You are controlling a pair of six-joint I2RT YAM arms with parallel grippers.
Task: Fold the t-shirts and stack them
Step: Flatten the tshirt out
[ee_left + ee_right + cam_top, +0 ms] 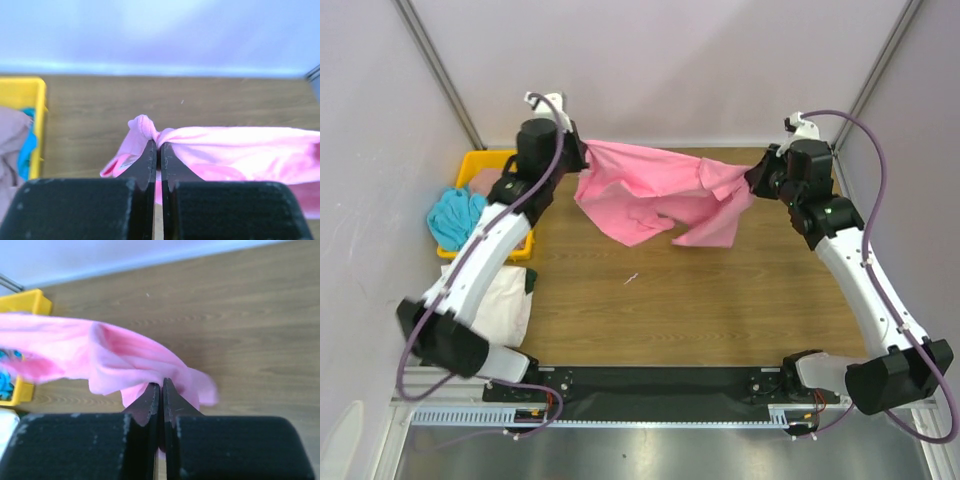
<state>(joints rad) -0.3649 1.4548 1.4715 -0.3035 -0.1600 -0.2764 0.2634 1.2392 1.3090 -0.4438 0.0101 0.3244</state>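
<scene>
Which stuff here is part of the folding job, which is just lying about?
Job: pink t-shirt, gripped by left claw and right claw; turquoise t-shirt; brown-pink t-shirt; cream-white t-shirt.
Lying about: yellow tray; small white speck.

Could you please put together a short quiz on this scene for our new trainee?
1. True or false: the turquoise t-shirt lies in the yellow tray.
2. Which shirt is stretched between the two arms? A: the turquoise t-shirt. B: the pink t-shirt. C: the cream-white t-shirt.
3. Fill in the missing word: the left tool and the right tool are each ____ on a bunch of cloth.

Key: 1 true; 2 B; 3 shut.
</scene>
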